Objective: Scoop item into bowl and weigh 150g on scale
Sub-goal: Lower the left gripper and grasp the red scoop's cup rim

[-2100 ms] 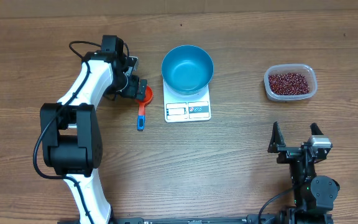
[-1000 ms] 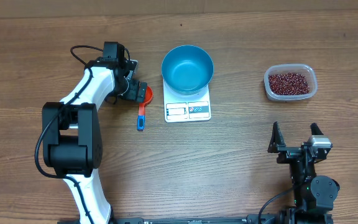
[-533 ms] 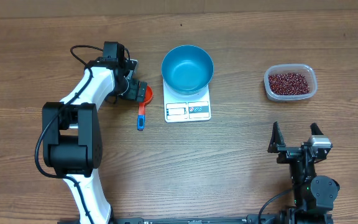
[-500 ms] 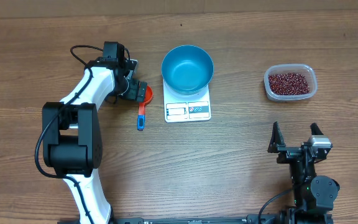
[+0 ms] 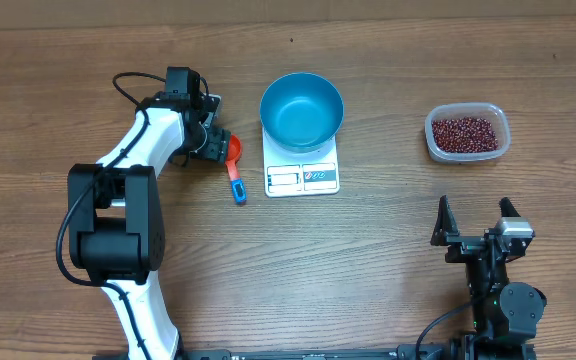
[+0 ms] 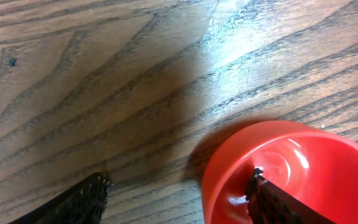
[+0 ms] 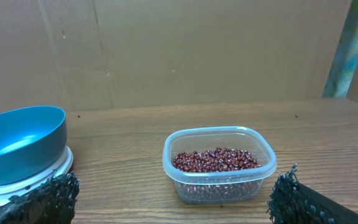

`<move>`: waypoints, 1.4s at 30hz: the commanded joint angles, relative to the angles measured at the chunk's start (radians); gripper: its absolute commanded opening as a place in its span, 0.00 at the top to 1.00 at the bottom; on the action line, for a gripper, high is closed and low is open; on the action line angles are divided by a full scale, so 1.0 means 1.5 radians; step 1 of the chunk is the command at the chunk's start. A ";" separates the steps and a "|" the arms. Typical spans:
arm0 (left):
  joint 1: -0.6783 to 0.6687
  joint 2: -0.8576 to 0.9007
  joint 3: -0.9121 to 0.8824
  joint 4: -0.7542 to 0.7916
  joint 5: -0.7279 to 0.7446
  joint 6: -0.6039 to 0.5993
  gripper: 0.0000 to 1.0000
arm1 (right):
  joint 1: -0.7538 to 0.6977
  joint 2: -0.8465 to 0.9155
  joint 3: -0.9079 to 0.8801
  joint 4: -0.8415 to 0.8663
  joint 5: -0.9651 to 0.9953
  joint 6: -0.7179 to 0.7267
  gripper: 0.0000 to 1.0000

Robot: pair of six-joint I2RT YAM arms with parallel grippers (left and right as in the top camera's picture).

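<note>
My left pincer [image 6: 178,183] stands open over the red scoop's [image 6: 316,155] rim, one finger [image 6: 272,200] inside, nothing gripped. Its handle [image 5: 237,187] points at the table's [image 5: 368,260] near edge.

The left arm [image 5: 138,135] rose from its base at the near left edge and reached toward the far side. Its white link slanted up to a bent wrist that turned right, so the left gripper [image 5: 220,148] pointed down and rightward, its two dark fingers [image 6: 92,193] parted with a plain gap between them. The right arm [image 5: 503,300] sat folded low and compact over its own base at the near right, with the right gripper [image 5: 475,215] held level, aimed toward the far side, and its jaws spread wide.
</note>
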 commanded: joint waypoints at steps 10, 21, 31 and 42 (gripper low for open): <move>0.000 0.008 -0.014 -0.003 0.005 -0.002 0.51 | 0.003 -0.007 -0.007 0.003 0.006 0.002 0.00; 0.000 0.008 -0.014 -0.006 0.005 -0.002 0.75 | 0.003 -0.007 -0.007 0.003 0.006 0.002 0.00; 0.000 0.008 -0.014 -0.008 0.005 -0.002 0.91 | 0.003 -0.007 -0.007 0.003 0.006 0.002 0.00; 0.000 0.008 -0.012 -0.024 0.005 -0.002 0.96 | 0.003 -0.007 -0.007 0.003 0.006 0.002 0.00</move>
